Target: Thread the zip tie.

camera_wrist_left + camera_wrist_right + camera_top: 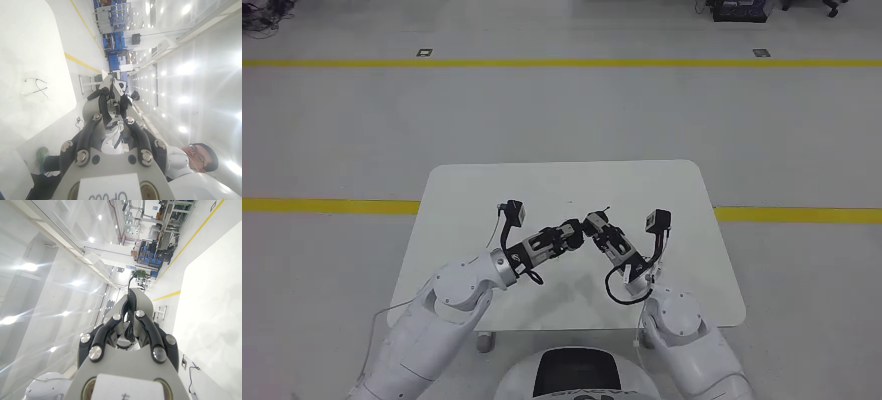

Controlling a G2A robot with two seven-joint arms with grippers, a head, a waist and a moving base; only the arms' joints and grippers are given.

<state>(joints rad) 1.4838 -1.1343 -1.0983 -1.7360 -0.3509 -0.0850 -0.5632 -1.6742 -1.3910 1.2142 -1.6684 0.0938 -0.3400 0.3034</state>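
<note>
1. The right claw (130,297) has grey metal fingers with black ribbed pads. They are pinched shut on the zip tie (129,285), a thin black plastic strip curving out past the tips.
2. The left claw (577,230) is just beside the right claw, above the smooth white table (662,190) with rounded corners. It is slightly open; I cannot tell whether it is opening, closing or still.
3. Thin dark strips (36,88) lie crossed on the table, well apart from both claws.
</note>
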